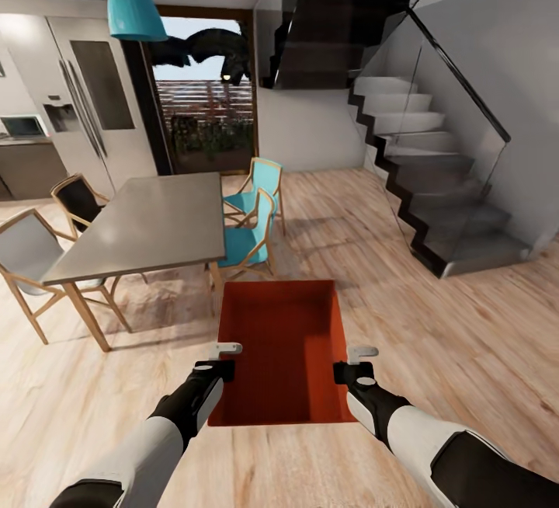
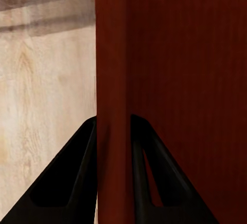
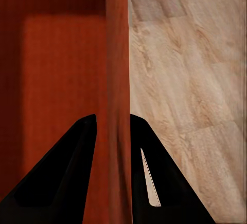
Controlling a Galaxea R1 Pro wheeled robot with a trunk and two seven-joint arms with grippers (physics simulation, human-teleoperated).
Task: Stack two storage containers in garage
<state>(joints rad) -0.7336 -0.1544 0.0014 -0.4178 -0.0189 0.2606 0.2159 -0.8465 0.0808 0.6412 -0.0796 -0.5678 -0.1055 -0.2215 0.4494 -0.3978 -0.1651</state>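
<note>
home | dining table (image 1: 151, 224), chairs (image 1: 248, 240), fridge (image 1: 97, 96), staircase (image 1: 435, 182), wood floor (image 1: 435, 329)

Ahead on your left a grey dining table (image 1: 151, 224), wooden chairs (image 1: 250, 238) round it, teal lamp (image 1: 137, 11) above, staircase (image 1: 423, 174) far right, fridge (image 1: 93, 96) far left.

Hidden and cut-off parts

The storage container (image 1: 283, 353) hides the wood floor (image 1: 435, 314) beneath it, and its side walls run past the edges of both wrist views. Each wall covers the gap between the fingers of the left hand (image 2: 114, 131) and right hand (image 3: 113, 131). The head view's lower edge crops both forearms; its left edge crops a chair (image 1: 27, 255).
</note>
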